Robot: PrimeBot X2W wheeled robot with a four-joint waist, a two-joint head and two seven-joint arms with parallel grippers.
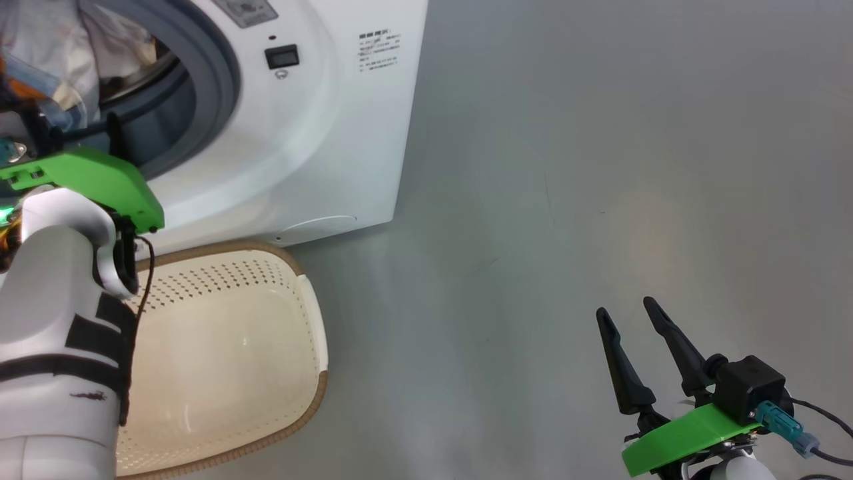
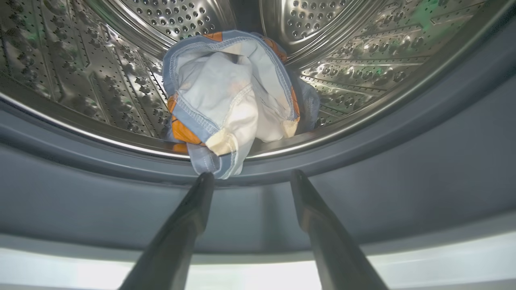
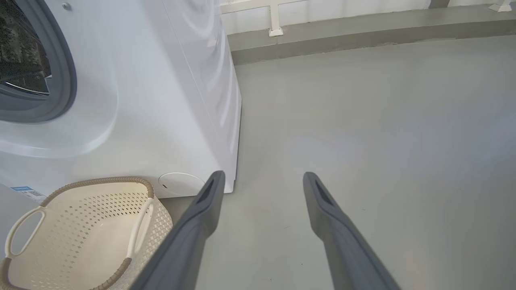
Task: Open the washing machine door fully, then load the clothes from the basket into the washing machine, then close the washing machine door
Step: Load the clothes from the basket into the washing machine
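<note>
The clothes [image 2: 229,100] lie bunched in the drum [image 2: 363,60] of the washing machine [image 1: 333,133], one fold hanging onto the grey gasket [image 2: 403,169] at the tips of the left gripper [image 2: 252,174], jaws wide. The basket [image 1: 313,320] stands on the smooth grey floor [image 1: 600,167] against the machine front. The right gripper [image 1: 626,307], jaws wide, hovers well apart.

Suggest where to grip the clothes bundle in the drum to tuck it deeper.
Probably take the clothes by the blue hem drooping over the drum lip onto the gasket: nearest, free-hanging, thin. Come straight in from the front; the left gripper sits open just before it.
</note>
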